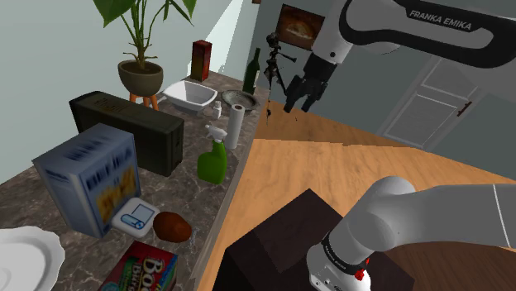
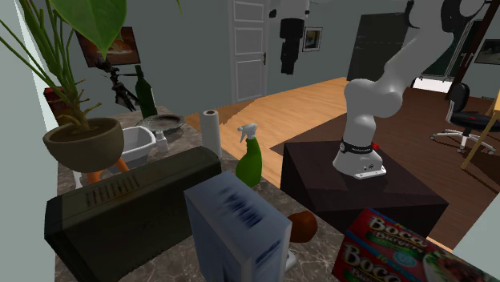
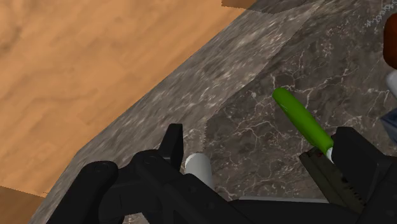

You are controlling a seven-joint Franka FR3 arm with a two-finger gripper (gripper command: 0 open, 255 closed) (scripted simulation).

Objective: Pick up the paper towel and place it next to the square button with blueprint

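The paper towel [image 1: 236, 126] is a white roll standing upright on the marble counter [image 1: 50, 211], near its edge by the wooden floor. It is also seen as the paper towel [image 2: 211, 132] beside a green spray bottle [image 2: 250, 160]. My gripper [image 1: 299, 97] hangs open and empty well above the roll, over the counter's edge; from the other side the gripper [image 2: 289, 56] is high in front of the door. Looking down past the gripper [image 3: 261, 139], the roll's top [image 3: 198, 168] sits by one finger [image 3: 172, 143]. The square button [image 1: 135, 217], white with a blue picture, lies near the counter's front.
The green spray bottle [image 1: 212, 157] stands just in front of the roll. A dark long box [image 1: 132, 128], a blue carton [image 1: 91, 178], a brown lump [image 1: 172, 225] and a red packet [image 1: 145, 271] crowd the button. A basin [image 1: 192, 93], metal dish [image 1: 238, 99] and bottle [image 1: 250, 74] stand behind.
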